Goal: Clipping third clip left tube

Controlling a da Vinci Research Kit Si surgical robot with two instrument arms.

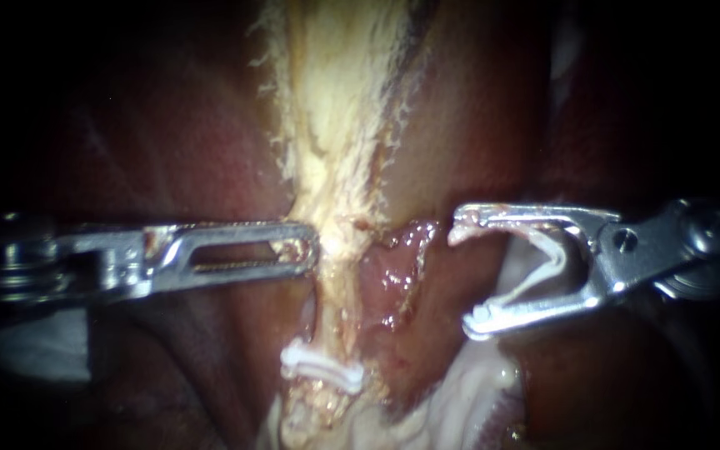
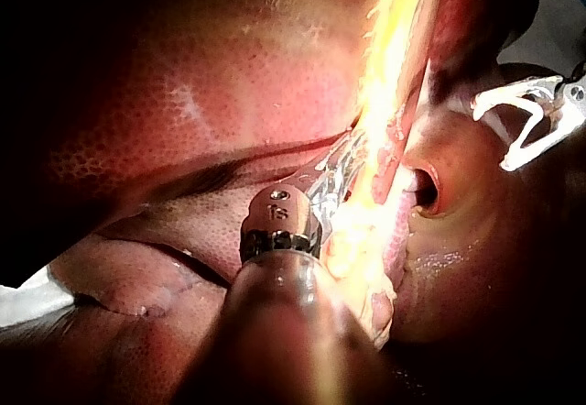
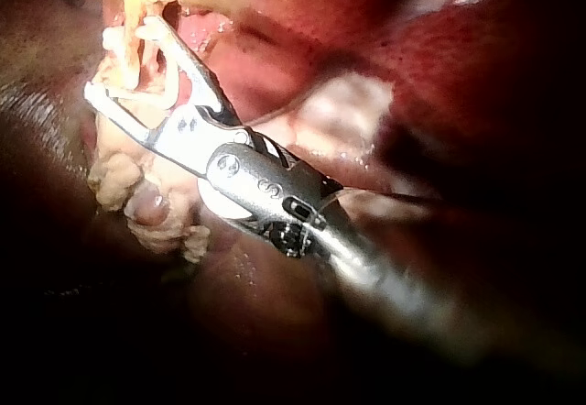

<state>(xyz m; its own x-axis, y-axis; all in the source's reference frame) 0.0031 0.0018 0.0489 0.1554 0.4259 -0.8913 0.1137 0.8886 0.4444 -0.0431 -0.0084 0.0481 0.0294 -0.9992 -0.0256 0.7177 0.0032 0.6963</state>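
L instrument (image 1: 310,248) jaws clamp pale tube (image 1: 339,208) taut above 1 seated clip (image 1: 322,367), prob. so R instrument (image 1: 467,273), jaws wide cradling open clip (image 1: 535,279), can straddle it.

Red-brown liver (image 1: 168,125) fills the background, its surface finely mottled in the left wrist view. Light falls strongest on the liver's middle, where the tissue glistens wet; toward the liver's outer parts everything sinks into black. Beyond one edge of the liver a pale patch (image 2: 26,300) shows in the left wrist view; beyond the opposite edge lies a grey-blue patch (image 2: 560,16).
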